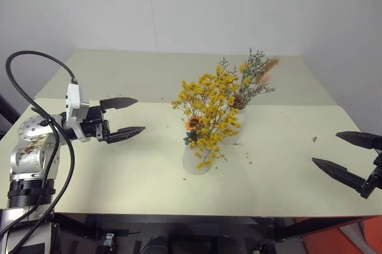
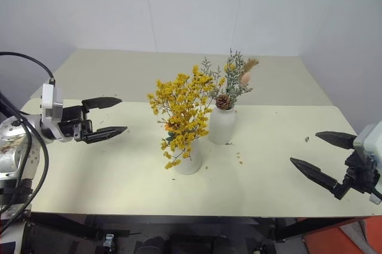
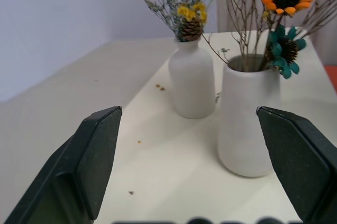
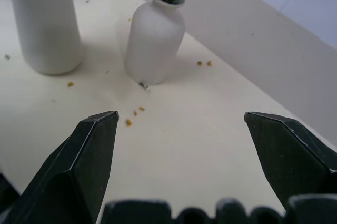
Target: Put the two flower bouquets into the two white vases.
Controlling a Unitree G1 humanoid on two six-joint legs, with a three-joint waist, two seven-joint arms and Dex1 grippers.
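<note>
The large yellow-orange bouquet (image 1: 209,110) stands in the tapered wide-mouth white vase (image 2: 188,161) at the middle of the table. Just behind it, the grey-green sprig bunch (image 2: 230,80) with a brown cone and pink plume stands in the rounded narrow-neck white vase (image 2: 221,125). My left gripper (image 1: 139,115) hovers open and empty to the left of the vases, pointing toward them. My right gripper (image 1: 326,147) hangs open and empty near the table's right front edge, well apart from the vases. The left wrist view shows both vases (image 3: 192,79) between the open fingers.
The cream table (image 1: 119,170) has a seam across its middle and a white wall behind. Small fallen petals (image 2: 240,159) lie near the vases. An orange object (image 1: 346,239) sits below the table's front right corner.
</note>
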